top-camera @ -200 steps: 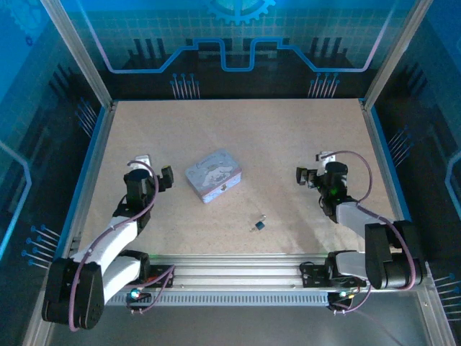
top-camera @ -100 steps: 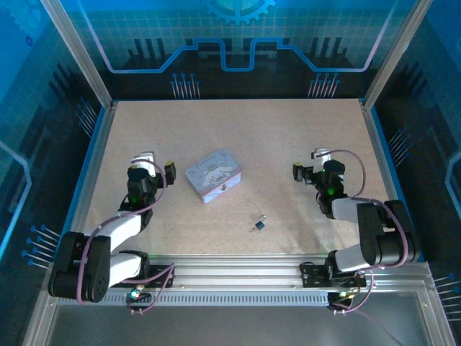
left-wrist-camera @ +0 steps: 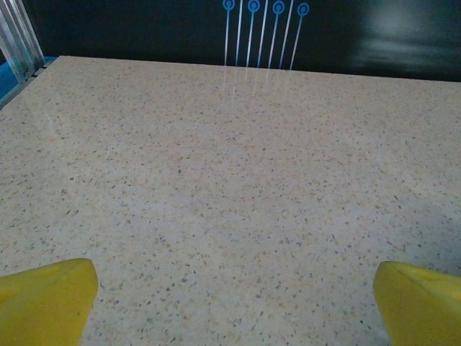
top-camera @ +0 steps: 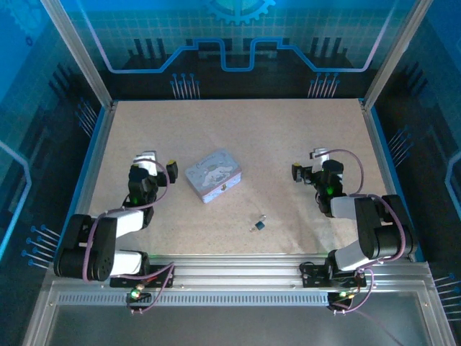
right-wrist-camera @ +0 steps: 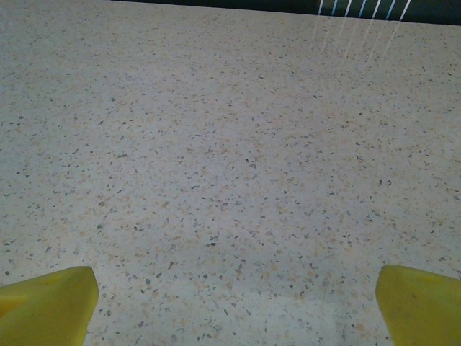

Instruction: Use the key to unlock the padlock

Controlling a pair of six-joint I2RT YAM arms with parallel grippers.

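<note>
Dark padlock (top-camera: 258, 224) lay at six o'clock. Left gripper (left-wrist-camera: 235, 297) and right gripper (right-wrist-camera: 235, 303) gaped empty; a glancing pinch could skid it.

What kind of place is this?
Probably a robot test booth in a lab, not a home. The speckled table is walled in by blue printed panels on metal posts, two robot arms are bolted at its near edge, and a tin box and tiny padlock sit on it.
</note>
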